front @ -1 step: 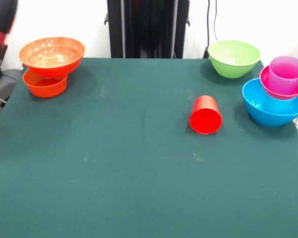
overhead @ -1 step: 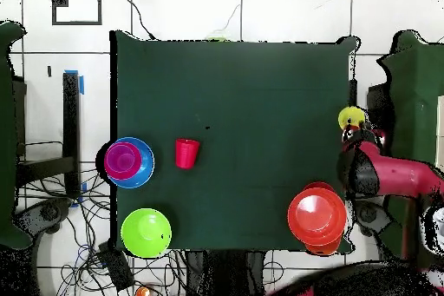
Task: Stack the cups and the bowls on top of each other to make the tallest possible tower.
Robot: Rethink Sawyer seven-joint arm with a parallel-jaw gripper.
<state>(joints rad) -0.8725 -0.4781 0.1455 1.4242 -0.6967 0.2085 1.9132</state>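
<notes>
Bowls and cups are sitting apart for you: the glossy blue plastic bowl point(front @ -1 step: 273, 110) is holding a magenta bowl point(front @ -1 step: 283, 89) and purple tumbler point(front @ -1 step: 287, 73), the red tumbler point(front @ -1 step: 205, 115) is lying sideways mid-table, and the gripper point(overhead @ -1 step: 354, 128), off the table's edge, is carrying a yellow cup point(overhead @ -1 step: 350, 118).

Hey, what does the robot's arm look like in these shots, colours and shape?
The arm is a thick, rounded tube in glossy red with black sections. The overhead view shows a red link running to a bulky black joint beside the table's edge. In the front view only a rounded red and black part shows at the top left corner. The hand is too unclear to describe.
</notes>
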